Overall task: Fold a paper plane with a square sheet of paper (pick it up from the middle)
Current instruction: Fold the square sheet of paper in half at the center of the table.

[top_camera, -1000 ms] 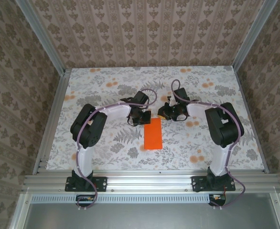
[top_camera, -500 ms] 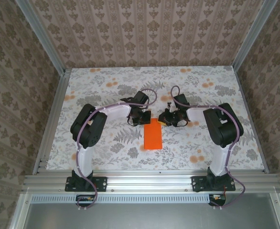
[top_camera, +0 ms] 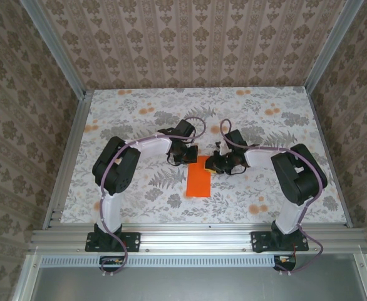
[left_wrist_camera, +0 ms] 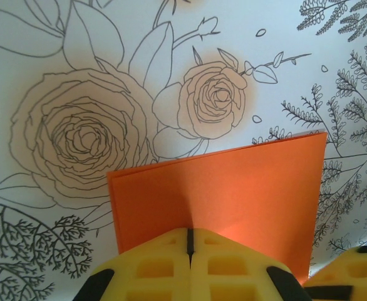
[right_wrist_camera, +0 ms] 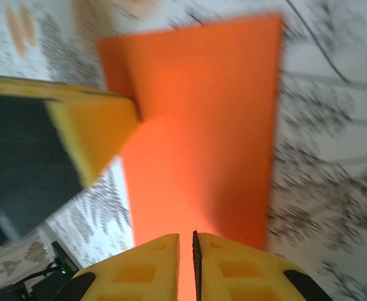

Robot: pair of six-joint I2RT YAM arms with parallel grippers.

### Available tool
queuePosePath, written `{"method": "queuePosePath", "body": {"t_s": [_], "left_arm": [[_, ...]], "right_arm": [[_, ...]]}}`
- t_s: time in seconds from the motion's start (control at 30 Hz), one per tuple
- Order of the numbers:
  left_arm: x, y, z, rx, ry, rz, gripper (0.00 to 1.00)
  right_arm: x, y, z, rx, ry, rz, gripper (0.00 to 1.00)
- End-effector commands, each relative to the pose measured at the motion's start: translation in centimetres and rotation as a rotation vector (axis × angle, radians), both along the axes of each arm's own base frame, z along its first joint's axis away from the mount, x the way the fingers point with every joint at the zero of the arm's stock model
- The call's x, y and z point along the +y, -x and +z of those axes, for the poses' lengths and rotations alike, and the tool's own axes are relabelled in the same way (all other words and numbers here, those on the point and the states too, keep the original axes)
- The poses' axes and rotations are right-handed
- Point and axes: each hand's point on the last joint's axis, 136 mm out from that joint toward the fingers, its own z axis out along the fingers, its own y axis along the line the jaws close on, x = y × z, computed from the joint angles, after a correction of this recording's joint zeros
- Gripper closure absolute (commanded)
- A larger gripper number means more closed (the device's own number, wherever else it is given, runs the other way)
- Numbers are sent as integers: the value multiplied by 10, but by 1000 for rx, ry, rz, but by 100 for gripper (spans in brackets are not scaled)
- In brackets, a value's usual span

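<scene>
- Both arms bend inward over the floral table (top_camera: 127, 119), their wrists meeting at mid-table
- Left gripper (left_wrist_camera: 190, 233) sits at the paper's far end, fingers pressed together
- Right gripper (right_wrist_camera: 194, 238) is beside it, fingers nearly closed with a thin slit; grip unclear
- Paper (top_camera: 198, 177), bright orange and folded into a narrow rectangle, lies flat between the arms

The bright orange square sheet of paper (top_camera: 198, 177), folded into a narrow rectangle, lies flat on the table (top_camera: 139, 113).
</scene>
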Motion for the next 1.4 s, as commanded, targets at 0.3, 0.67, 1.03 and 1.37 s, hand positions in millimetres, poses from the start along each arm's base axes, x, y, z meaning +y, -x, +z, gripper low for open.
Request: {"method": "queuePosePath", "body": {"t_s": [0.3,0.67,1.03,1.37], "left_arm": [[16,12,-13,35,-81,-13,100],[15,10,-10,29,-74,-13,100],[16,12,-10,31,-76,-12,100],[15,11,-10,32,-76,-16,100]], "right_arm": [[-10,20,1,7,33,-17,84],[-3,57,-23,49,50,-9,84],[-3,66,0,-6,49,8,84],[-1,93,-27,50,63,20,84]]}}
